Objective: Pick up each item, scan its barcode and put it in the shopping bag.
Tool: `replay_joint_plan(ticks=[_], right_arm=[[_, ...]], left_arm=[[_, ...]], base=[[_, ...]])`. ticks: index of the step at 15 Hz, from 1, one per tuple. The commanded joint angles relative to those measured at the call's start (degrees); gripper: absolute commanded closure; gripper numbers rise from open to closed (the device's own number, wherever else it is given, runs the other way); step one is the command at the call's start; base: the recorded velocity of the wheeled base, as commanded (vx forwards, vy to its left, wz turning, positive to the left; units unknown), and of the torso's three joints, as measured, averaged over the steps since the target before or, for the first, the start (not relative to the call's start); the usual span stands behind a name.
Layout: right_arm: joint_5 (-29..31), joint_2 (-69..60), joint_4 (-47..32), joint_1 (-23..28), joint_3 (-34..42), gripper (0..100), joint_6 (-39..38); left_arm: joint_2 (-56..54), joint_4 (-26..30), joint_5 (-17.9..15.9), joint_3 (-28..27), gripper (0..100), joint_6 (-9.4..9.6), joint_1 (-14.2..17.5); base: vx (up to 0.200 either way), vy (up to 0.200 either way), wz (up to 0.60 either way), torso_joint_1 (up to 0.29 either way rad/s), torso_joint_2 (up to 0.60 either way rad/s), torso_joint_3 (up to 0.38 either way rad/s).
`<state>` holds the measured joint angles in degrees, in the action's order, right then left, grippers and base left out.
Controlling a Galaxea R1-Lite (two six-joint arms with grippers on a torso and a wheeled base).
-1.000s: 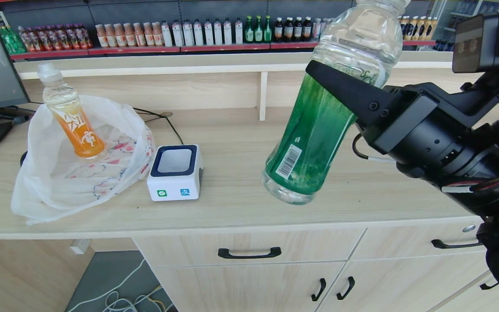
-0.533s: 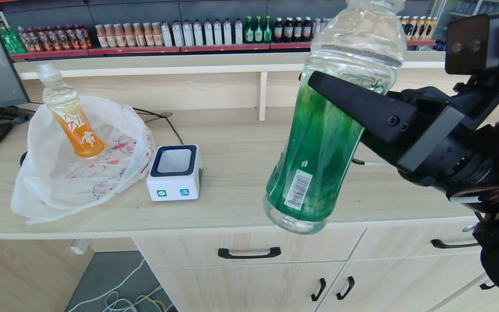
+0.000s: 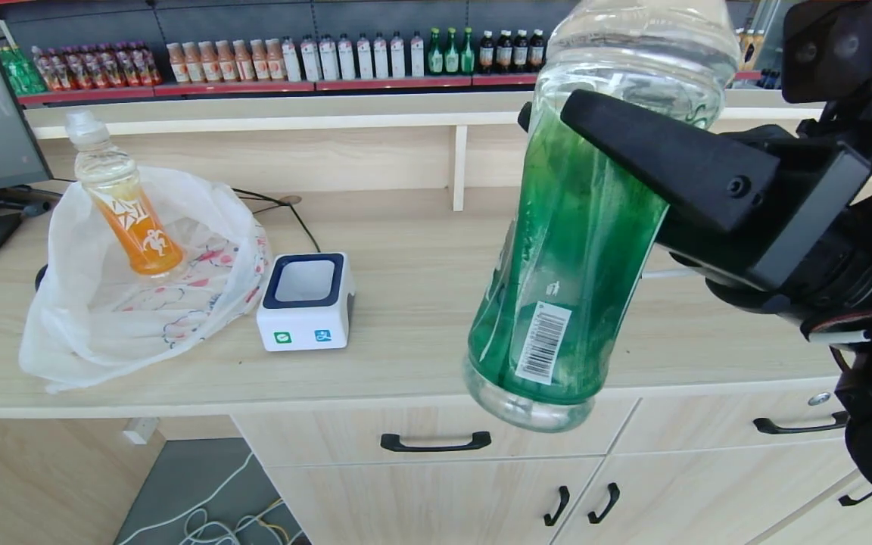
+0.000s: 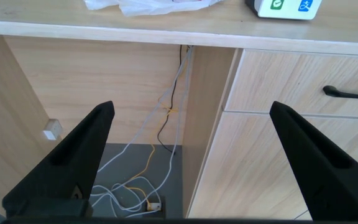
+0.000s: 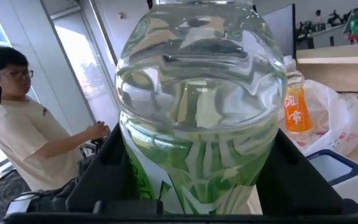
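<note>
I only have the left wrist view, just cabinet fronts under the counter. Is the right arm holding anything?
Observer: Yes, the right claw is shut on a green bottle, held in the air.
Reviewer: Is its barcode visible?
Observer: Yes, the barcode shows in the head view, near the bottle's base.
Reviewer: Anything bagged yet?
Observer: An orange bottle stands in the shopping bag, beside the scanner.

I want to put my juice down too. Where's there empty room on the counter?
The counter is bare from the scanner rightward; the right gripper holds the green bottle up there. The left end is crowded: shopping bag with the orange bottle, scanner beside it, cables behind.
</note>
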<state>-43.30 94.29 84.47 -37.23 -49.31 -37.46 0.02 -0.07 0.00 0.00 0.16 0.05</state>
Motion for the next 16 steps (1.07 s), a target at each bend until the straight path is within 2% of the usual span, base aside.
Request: replay_joint_plan(ticks=[1, 5, 16], right_arm=[[-0.38, -0.08, -0.01, -0.04, -1.14, 100, 0.02], [-4.95, -0.69, -0.01, -0.12, -0.70, 100, 0.20], [-5.21, -0.51, -0.01, -0.21, 0.00, 100, 0.11]], left_arm=[[-0.02, -0.01, 0.09, 0.00, 0, 0.02, 0.04], [-0.02, -0.01, 0.00, 0.00, 0, 0.02, 0.04], [-0.02, -0.01, 0.00, 0.00, 0, 0.02, 0.04]], base=[[0.000, 0.000, 0.00, 0.000, 0.00, 0.000], [0.000, 0.000, 0.00, 0.000, 0.00, 0.000], [0.000, 0.000, 0.00, 0.000, 0.00, 0.000]])
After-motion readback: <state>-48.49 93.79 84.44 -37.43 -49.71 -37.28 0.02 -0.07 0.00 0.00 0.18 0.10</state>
